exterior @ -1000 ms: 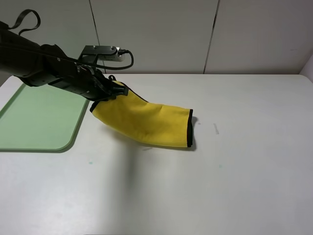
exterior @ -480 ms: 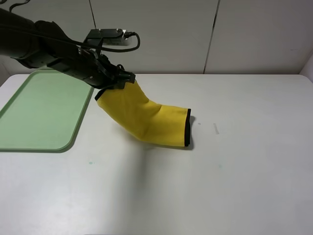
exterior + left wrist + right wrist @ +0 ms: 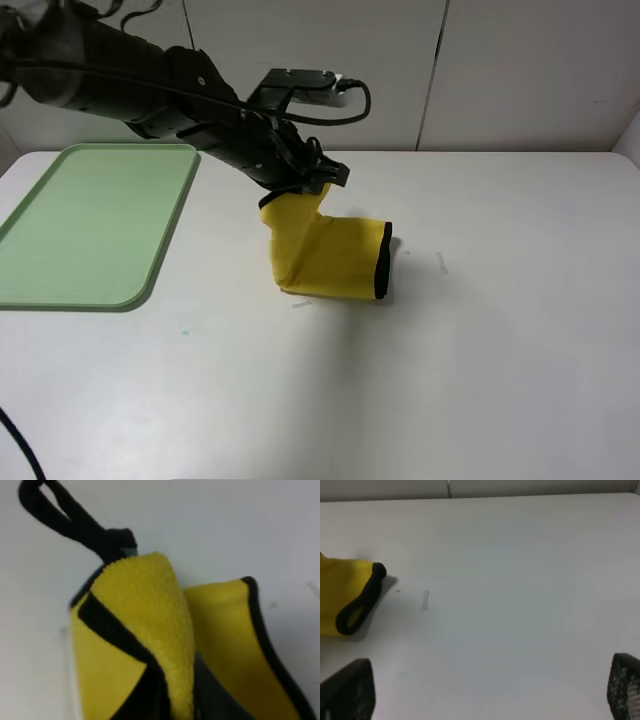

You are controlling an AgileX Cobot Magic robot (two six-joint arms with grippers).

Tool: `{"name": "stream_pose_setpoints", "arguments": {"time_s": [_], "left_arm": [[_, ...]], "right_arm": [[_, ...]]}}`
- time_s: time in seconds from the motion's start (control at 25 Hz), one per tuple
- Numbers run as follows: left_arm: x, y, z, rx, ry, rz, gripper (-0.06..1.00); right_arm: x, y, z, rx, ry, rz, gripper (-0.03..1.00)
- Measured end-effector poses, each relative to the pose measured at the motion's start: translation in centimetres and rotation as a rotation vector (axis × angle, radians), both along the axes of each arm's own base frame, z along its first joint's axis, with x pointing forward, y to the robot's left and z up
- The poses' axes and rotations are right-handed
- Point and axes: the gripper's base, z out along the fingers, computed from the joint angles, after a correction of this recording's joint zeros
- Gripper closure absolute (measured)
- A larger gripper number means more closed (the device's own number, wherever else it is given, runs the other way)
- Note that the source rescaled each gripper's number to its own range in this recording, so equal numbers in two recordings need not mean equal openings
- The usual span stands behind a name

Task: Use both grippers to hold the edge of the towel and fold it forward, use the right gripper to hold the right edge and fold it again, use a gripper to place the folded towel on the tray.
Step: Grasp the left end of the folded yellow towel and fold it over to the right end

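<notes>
A white tabletop point(image 3: 500, 350) fills the high view, backed by a wall of pale panels point(image 3: 320, 70) with thin vertical seams. At far left, a mint-green tray point(image 3: 90, 230) lies flat on the table. To its right, the left arm reaches in from the upper left, and the left gripper point(image 3: 312, 182) is clenched on the top end of the yellow towel point(image 3: 325, 255). The towel hangs from that grip near the table's middle, well apart from the tray. Its lower end, edged with black trim point(image 3: 384, 262), rests on the surface. Just right of the towel is a small faint mark point(image 3: 441, 263).

The left wrist view (very close up) adds what the high view cannot: the towel's fuzzy pile and its black corner loop point(image 3: 65, 517) jutting out past the cloth.

Only the right wrist view shows the right gripper point(image 3: 485, 695). Its 2 fingers point(image 3: 345, 690) stand wide apart, released, grasping nothing, over bare table, with the towel's trimmed end well off to one side.
</notes>
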Motion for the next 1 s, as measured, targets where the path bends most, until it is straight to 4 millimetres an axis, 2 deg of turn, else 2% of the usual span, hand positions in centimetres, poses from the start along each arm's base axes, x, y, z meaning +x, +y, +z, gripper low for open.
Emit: {"name": "stream_pose_setpoints", "arguments": {"time_s": [0.24,0.4,0.72,1.0], "left_arm": [[-0.7,-3.2,-2.2,0.021,0.033,-0.072,0.90],[-1.5,-4.3,-3.6,0.041,0.055,-0.103,0.90],[-2.7,-5.9,-4.9,0.056,0.063,-0.144,0.90],[-2.8,-6.0,-5.0,0.055,0.059,-0.145,0.90]], "right_arm": [[0.0,0.0,0.0,0.000,0.000,0.000,-0.03],[0.0,0.0,0.0,0.000,0.000,0.000,-0.03],[0.0,0.0,0.0,0.000,0.000,0.000,-0.03],[0.0,0.0,0.0,0.000,0.000,0.000,-0.03]]}}
